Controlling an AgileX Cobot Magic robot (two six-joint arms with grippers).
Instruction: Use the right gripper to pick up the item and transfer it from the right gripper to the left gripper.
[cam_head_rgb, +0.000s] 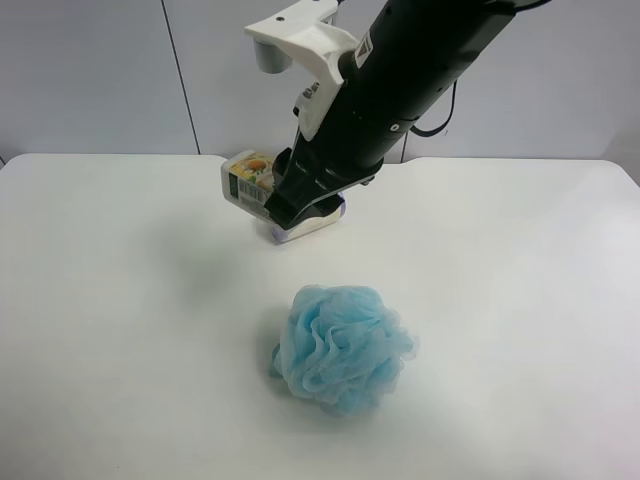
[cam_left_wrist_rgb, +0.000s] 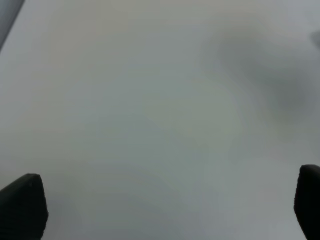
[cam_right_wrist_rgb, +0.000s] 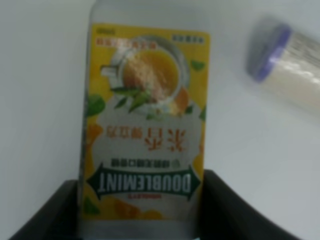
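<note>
We are looking at the right gripper (cam_right_wrist_rgb: 141, 182) with its black fingers (cam_right_wrist_rgb: 45, 215) pressing against both long sides of the item (cam_right_wrist_rgb: 145, 130), so we are reading it as clamped on it. The near end of the box is sitting between the jaws, and the rest is projecting forward past the fingertips. It is clear of the table (cam_head_rgb: 120, 300).

We are judging the item to be light, stiff enough for a moderate squeeze, glossy and so likely slippery, with thin walls that could dent. The free far end is looking like the best place for the second hold.

The purple-ended cylinder (cam_right_wrist_rgb: 290, 60) is lying ahead and off to one side of the jaws, and the blue bath sponge (cam_head_rgb: 342, 347) well apart from them.

The left gripper (cam_left_wrist_rgb: 165, 210) is standing wide open over bare table, holding nothing.
</note>
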